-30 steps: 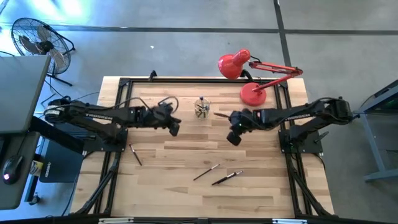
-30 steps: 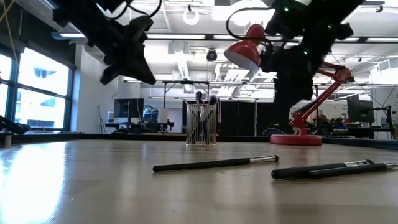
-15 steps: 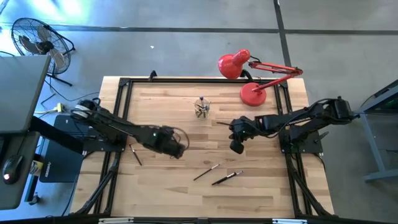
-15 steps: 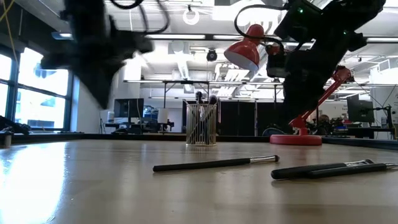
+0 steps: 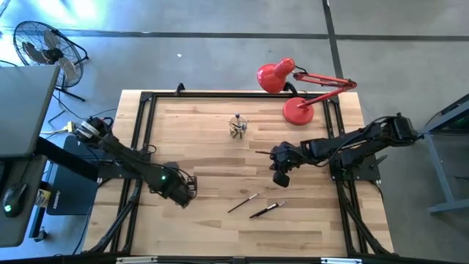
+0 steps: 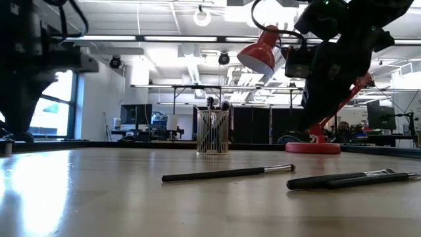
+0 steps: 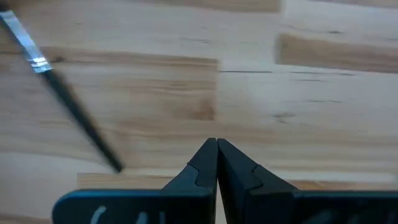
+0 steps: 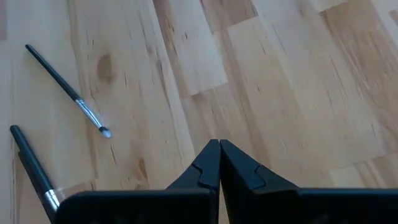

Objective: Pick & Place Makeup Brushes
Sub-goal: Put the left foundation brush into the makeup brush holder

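Three makeup brushes (image 5: 242, 202) (image 5: 267, 209) lie flat on the wooden table, near the middle. In the right wrist view they are a thin brush (image 8: 65, 90) and a pair lying close together. A fourth dark brush (image 7: 68, 109) with a silver ferrule lies near the left side, beside my left gripper (image 7: 216, 148). That gripper (image 5: 185, 198) points down, shut and empty. My right gripper (image 5: 280, 179) hangs shut and empty above the table, on the far side of the three brushes. A small cup (image 5: 237, 128) holding several brushes stands at the far middle.
A red desk lamp (image 5: 293, 92) stands at the far right of the table. A black frame (image 5: 146, 110) runs along the table's edges. Bare wood lies between the two grippers. In the low view the cup (image 6: 212, 131) stands behind the lying brushes (image 6: 227, 173).
My left gripper has swung from near the cup toward the table's near left, sinking and tipping until it points down, and has rolled about. My right gripper has drifted a little toward the near edge. Both stay shut. The brushes have not moved.
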Robot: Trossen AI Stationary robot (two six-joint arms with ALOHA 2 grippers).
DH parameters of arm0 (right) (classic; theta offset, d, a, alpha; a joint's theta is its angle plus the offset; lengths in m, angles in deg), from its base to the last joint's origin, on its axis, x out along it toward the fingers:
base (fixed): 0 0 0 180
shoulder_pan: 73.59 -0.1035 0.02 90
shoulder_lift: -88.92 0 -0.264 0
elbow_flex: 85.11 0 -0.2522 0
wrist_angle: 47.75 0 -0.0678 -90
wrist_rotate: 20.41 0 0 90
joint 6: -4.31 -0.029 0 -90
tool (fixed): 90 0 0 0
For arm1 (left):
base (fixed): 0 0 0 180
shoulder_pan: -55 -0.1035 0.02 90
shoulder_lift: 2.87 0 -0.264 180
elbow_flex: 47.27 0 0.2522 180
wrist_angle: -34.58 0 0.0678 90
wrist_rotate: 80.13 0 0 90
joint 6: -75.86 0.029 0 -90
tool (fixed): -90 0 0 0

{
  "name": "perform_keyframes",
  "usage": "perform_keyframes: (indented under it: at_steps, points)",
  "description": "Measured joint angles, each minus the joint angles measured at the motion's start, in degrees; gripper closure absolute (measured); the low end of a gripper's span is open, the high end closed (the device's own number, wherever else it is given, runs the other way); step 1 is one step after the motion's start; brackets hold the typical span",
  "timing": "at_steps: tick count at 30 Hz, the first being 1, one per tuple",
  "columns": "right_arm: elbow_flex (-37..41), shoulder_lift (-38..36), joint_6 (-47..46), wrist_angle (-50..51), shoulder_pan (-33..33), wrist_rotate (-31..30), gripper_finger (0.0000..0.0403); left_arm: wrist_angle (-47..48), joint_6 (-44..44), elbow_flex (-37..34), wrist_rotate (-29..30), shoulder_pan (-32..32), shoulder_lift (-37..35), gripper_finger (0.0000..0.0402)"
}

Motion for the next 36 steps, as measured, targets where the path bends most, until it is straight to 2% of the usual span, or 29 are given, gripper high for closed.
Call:
perform_keyframes:
  at_steps: [4, 13, 16, 23, 29, 32, 36]
  points:
    - [0.0, 0.0, 0.0, -0.2, 0.0, 0.0, 0.0401, -0.2, -1.0, -1.4, -2.2, 0.3, 0.1, 0.0387]
    - [0.0, 0.0, -0.7, -0.4, 0.0, 0.2, 0.0402, 4.5, -2.4, -2.6, -8.0, 0.1, 0.1, 0.0295]
    - [0.0, 0.0, -0.7, -0.4, 0.0, 0.3, 0.0401, 7.4, -3.7, -2.6, -10.1, 0.1, 0.1, 0.0275]
    - [0.0, 0.0, -0.5, -1.2, 0.0, 0.3, 0.0401, 7.8, -3.9, -4.3, -12.0, 0.1, 0.2, 0.0268]
    - [0.0, 0.0, -0.5, -2.4, 0.0, 0.2, 0.0401, -0.4, -4.4, -10.4, -15.9, 0.1, 0.1, 0.0268]
    - [0.0, 0.0, -0.5, -2.5, 0.0, 0.2, 0.0402, -3.1, -4.4, -12.5, -15.1, 0.1, -0.2, 0.0268]
    - [0.0, 0.0, -0.3, -2.5, 0.0, 0.1, 0.0401, -4.0, -0.2, -12.9, -12.6, 0.2, -0.1, 0.0280]
